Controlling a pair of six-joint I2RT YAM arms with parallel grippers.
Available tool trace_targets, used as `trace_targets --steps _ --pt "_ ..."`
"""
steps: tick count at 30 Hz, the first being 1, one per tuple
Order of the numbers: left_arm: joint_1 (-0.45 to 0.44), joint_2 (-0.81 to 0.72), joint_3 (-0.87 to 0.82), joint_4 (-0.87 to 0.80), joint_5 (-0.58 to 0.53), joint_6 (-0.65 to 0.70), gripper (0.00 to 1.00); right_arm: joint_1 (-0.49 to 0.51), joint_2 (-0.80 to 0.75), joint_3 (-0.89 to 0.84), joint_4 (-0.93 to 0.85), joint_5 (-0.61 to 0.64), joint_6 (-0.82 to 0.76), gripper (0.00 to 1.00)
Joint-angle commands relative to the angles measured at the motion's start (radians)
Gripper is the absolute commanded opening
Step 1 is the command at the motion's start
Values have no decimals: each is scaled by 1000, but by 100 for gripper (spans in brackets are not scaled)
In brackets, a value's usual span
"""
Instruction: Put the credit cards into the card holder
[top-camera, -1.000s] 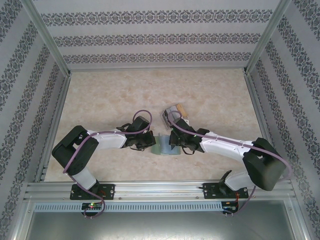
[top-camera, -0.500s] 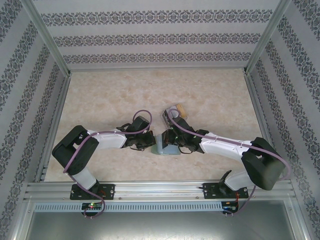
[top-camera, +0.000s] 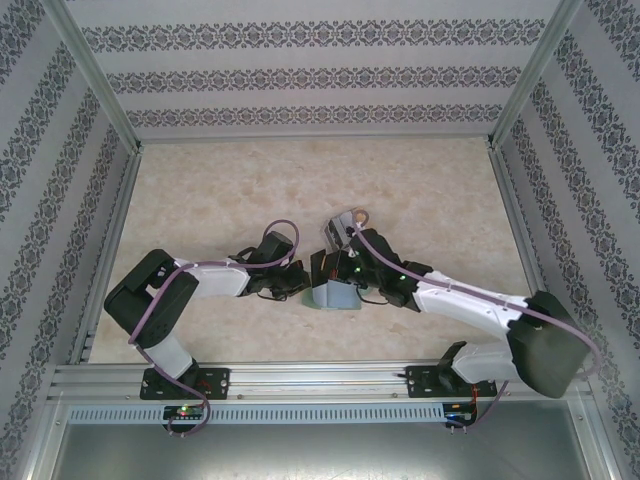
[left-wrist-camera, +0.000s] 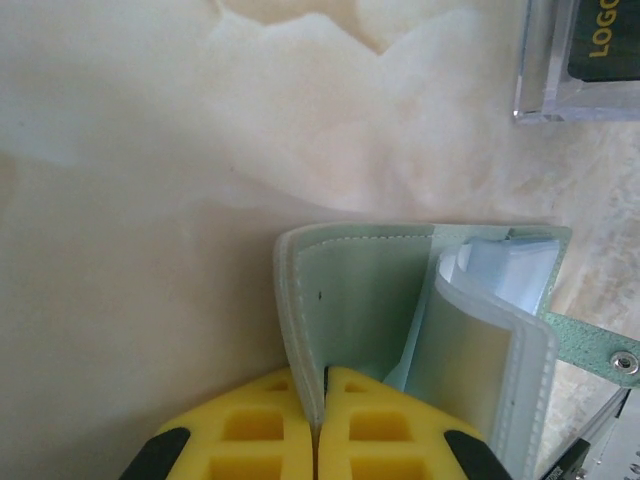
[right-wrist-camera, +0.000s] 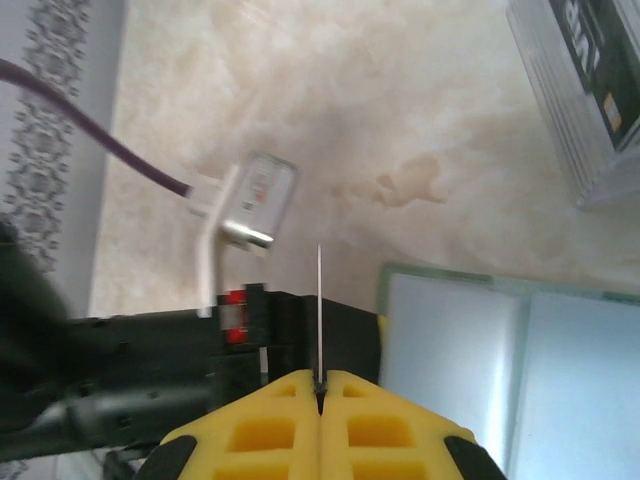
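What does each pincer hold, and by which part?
Left pincer: the card holder, by the edge of its outer flap. Right pincer: a thin card seen edge-on, by its near end.

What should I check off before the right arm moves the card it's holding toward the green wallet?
1. The left hand is shut on the card holder flap: ok.
2. The right hand is shut on a credit card, seen edge-on: ok.
3. The card holder is open, inner pockets showing: ok.
4. Card edge at a pocket mouth: not ok, it stands beside the holder.
5. The clear box is apart from the holder: ok.
6. Which pocket is free: cannot tell.
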Motion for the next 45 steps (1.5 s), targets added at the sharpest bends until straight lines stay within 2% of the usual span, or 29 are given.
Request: trace_targets --steps 1,3,5,8,11,15,18,21,25,30,36,39,45 --pt "4 81 -30 66 -36 -25 0 -22 -81 -61 -15 59 -10 0" --pt "6 81 -33 69 -36 -25 0 -37 -102 -107 -19 99 18 0" --pt "6 75 -39 72 -33 -28 0 -50 -79 -123 -5 72 14 0" --pt "6 61 -38 66 -34 -20 0 -37 5 -105 38 21 22 0" --pt "7 42 -35 49 -41 -10 2 -17 103 -85 75 27 38 0" --pt "7 3 -21 -4 -54 21 8 -12 217 -71 109 13 50 0" --pt "7 -42 -8 -77 -86 53 18 -12 242 -71 100 32 50 0" --pt "7 -105 -20 -145 -133 69 23 -15 254 -66 81 34 39 0" --pt "8 -177 -58 -189 -182 81 24 -11 268 -63 78 22 38 0" --pt "10 -147 -61 -171 -168 88 16 -11 249 -64 70 25 35 0" --pt "10 -75 -52 -120 -129 82 14 -16 211 -95 62 28 38 0" --pt "10 -59 -40 -138 -132 88 8 -14 179 -118 71 26 47 0" --pt "11 -36 -43 -131 -127 84 4 -27 192 -114 70 -9 24 0"
